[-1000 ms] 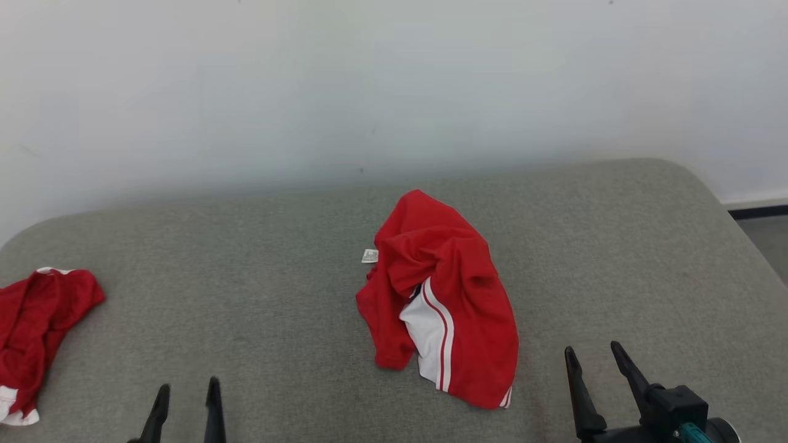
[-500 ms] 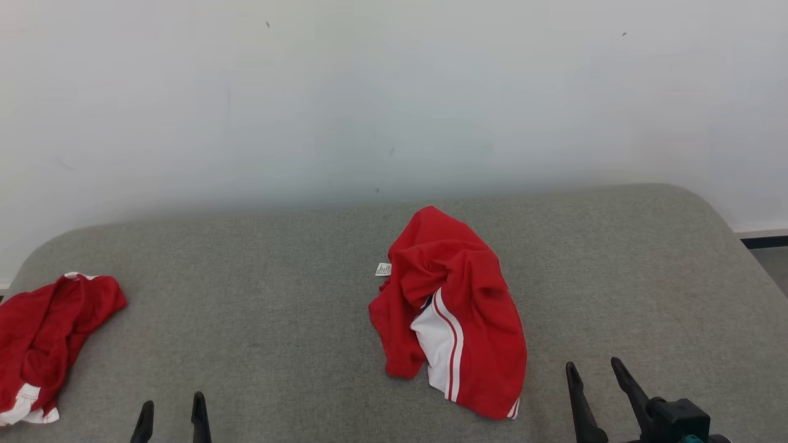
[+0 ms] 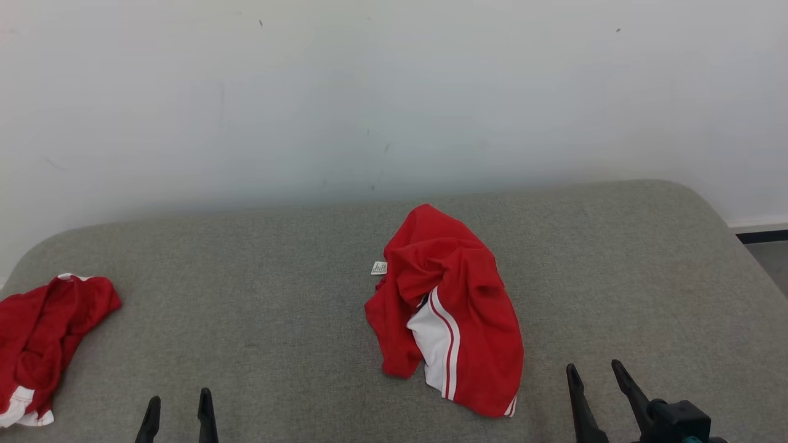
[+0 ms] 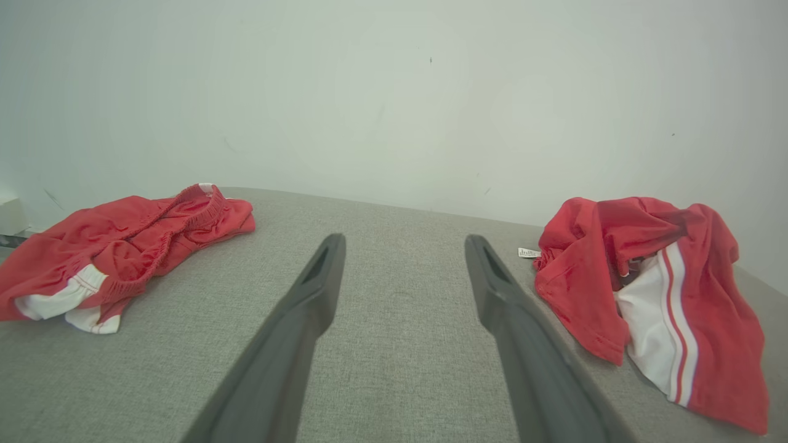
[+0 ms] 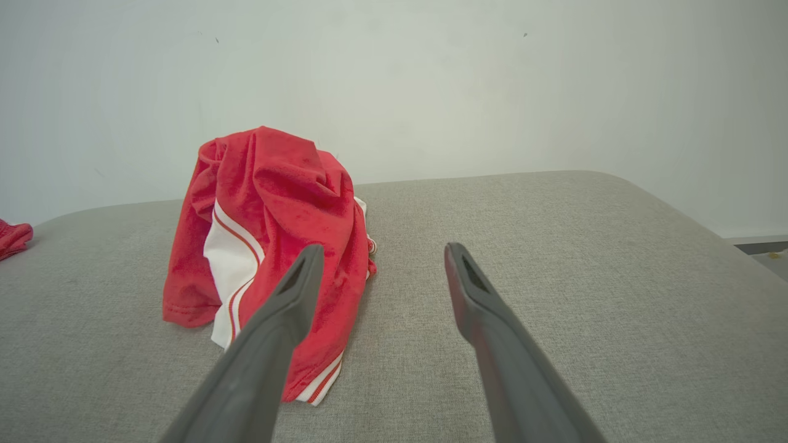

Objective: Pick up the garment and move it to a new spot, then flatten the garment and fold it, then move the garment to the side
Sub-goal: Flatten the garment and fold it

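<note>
A crumpled red garment [image 3: 452, 301] with a white side panel and red stripes lies in a heap at the middle of the grey padded surface [image 3: 265, 295]. A small white label sticks out on its left. My right gripper [image 3: 594, 372] stands open at the lower right, short of the heap's near right corner, touching nothing. My left gripper [image 3: 178, 403] is open at the lower left over bare fabric. The left wrist view has the garment [image 4: 677, 289] right of my open left gripper [image 4: 404, 243]. In the right wrist view the garment [image 5: 277, 197] lies just left of my open right gripper [image 5: 383, 252].
A second red piece of clothing [image 3: 46, 338] with white trim lies bunched at the surface's far left edge, also visible in the left wrist view [image 4: 123, 246]. A white wall [image 3: 394, 92] rises right behind the surface. At the right the surface rounds off above floor and a dark baseboard [image 3: 763, 236].
The whole head picture has shifted down and a little sideways, so the camera moved. The garment lies as before and both grippers stay open.
</note>
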Robot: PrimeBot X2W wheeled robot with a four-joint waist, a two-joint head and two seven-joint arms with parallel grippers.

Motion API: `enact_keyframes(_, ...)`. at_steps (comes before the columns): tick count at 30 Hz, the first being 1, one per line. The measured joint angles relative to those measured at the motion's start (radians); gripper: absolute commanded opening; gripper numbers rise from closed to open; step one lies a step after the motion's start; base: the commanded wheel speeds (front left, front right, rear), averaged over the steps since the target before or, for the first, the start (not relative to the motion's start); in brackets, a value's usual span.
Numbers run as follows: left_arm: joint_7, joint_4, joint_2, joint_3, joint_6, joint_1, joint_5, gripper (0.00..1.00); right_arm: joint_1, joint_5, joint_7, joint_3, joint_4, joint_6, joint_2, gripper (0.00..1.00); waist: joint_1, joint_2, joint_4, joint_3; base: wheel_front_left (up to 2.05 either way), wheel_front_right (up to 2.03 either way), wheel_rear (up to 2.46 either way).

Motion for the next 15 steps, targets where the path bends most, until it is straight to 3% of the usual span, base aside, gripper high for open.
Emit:
enact_keyframes(7, 0.000, 0.014, 0.000, -0.016, 0.000, 0.001, -0.001, 1.00, -0.002, 0.006, -0.006, 0.008, 0.008, 0.000, 0.000, 1.00, 0.0000, 0.0000, -0.002, 0.004, 0.00, 0.00, 0.00)
enact_keyframes(15, 0.027, 0.139, -0.001, -0.168, -0.044, -0.107, -0.063, 1.00, -0.023, 0.008, -0.006, 0.036, 0.013, 0.000, 0.000, 1.00, 0.0000, 0.0000, -0.033, 0.019, 0.00, 0.00, 0.00)
